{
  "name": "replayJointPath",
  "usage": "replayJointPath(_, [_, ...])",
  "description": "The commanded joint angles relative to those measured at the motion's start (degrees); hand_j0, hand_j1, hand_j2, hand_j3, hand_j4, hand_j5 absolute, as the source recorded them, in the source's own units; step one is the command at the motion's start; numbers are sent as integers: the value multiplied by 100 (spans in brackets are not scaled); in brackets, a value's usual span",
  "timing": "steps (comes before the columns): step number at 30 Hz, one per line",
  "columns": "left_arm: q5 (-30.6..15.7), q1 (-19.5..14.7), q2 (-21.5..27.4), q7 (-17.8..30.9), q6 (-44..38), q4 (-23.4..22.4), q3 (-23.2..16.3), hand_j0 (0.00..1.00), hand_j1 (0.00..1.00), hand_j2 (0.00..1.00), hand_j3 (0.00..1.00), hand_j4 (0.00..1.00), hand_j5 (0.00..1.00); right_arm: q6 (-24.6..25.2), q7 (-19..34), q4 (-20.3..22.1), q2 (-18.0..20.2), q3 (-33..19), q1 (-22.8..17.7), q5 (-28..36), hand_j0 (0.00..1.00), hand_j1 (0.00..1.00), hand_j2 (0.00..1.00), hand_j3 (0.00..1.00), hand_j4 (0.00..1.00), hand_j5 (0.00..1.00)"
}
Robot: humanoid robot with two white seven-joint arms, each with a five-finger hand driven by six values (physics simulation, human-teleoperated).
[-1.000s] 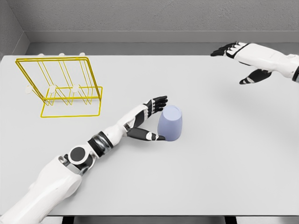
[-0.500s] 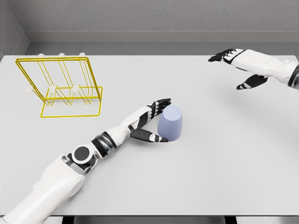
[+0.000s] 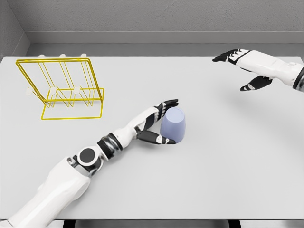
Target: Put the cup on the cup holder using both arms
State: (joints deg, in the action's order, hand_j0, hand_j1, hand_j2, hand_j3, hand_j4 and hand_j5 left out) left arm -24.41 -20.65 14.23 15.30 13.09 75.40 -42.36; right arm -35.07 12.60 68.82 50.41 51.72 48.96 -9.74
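While the cup stands inverted, it is bracketed by the left hand.
Fingers are spread wide; right hand is held open, well apart.

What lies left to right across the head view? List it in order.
Rack → left hand → cup → right hand.
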Motion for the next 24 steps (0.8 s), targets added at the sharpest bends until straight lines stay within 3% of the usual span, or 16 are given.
replayJointPath(1, [6,0,-52,0,0,1,0,100,100,100,100,100,100,7,-3,-1,-5,-21,0,42,100,100,100,100,100,100])
replayJointPath(8, [42,9,-96,-9,0,1,-9,100,100,100,100,100,100,7,-3,-1,4,-12,9,42,100,100,100,100,100,100])
replayJointPath(11, [42,18,-123,-18,1,1,-9,86,86,86,86,86,86,7,-3,-1,4,-12,9,34,100,100,100,100,100,100])
replayJointPath(16, [42,26,-123,-18,9,9,-9,50,50,50,50,50,50,7,-3,-1,21,-12,9,34,100,100,100,100,100,100])
replayJointPath(18, [42,26,-114,-18,9,9,-9,45,45,45,45,45,45,7,-3,-1,30,-12,9,34,100,100,100,100,100,100])
replayJointPath(24, [42,53,-105,9,9,9,-9,45,45,45,45,45,45,7,-3,-1,39,-12,9,34,100,100,100,100,100,100])
